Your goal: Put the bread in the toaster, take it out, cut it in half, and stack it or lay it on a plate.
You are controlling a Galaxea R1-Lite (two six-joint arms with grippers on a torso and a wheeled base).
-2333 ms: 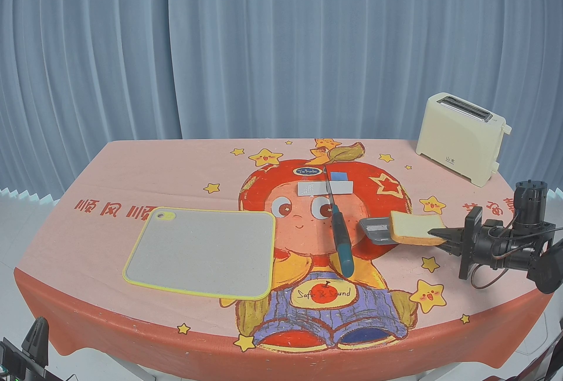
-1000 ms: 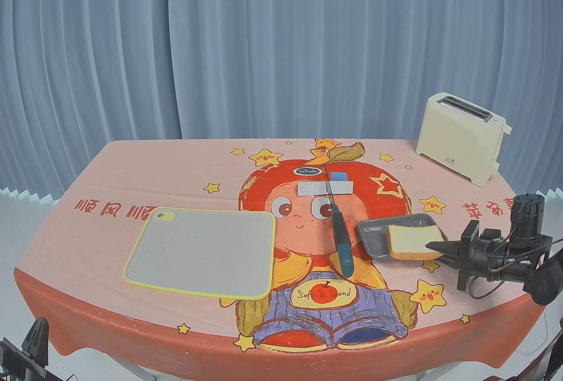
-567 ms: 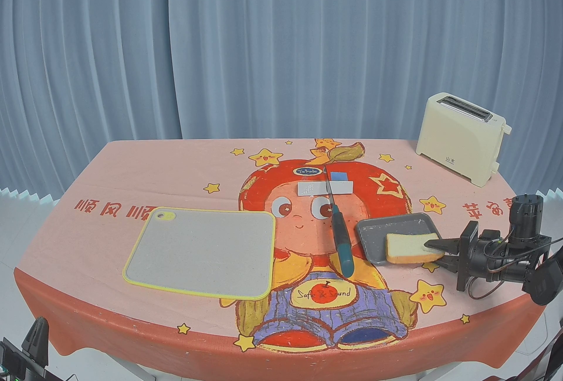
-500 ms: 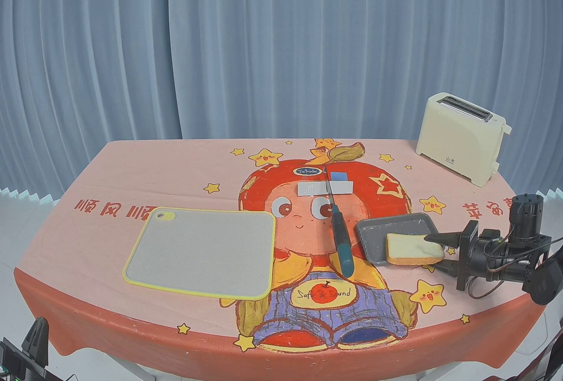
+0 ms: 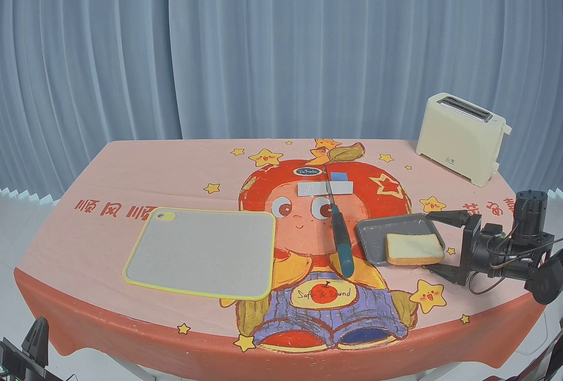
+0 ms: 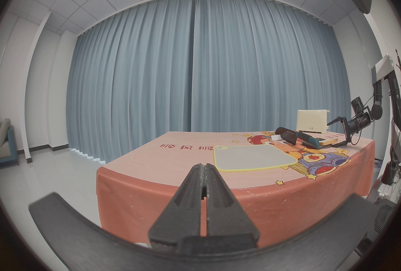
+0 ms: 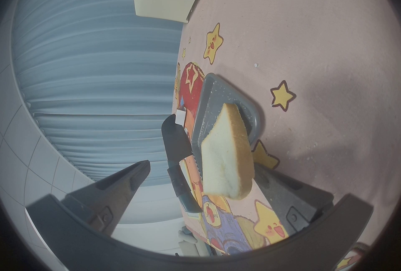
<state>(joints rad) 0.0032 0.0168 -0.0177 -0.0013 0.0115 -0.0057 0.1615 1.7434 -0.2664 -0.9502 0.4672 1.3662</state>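
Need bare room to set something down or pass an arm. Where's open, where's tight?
Open: the cutting board, bare on top; the far strip of table from its left corner to the toaster; the gap between toaster and plate. Tight: knife, plate and bread cluster, with the right claw open either side of the bread.

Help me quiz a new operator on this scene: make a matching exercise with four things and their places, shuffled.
Things:
1. bread slice
2. toaster
3. knife
4. cutting board

Places:
A. far right corner of the table
B. lying on the grey tray
C. robot's left part of the table
D. mid-table, between board and tray

Pairs: 1-B, 2-A, 3-D, 4-C
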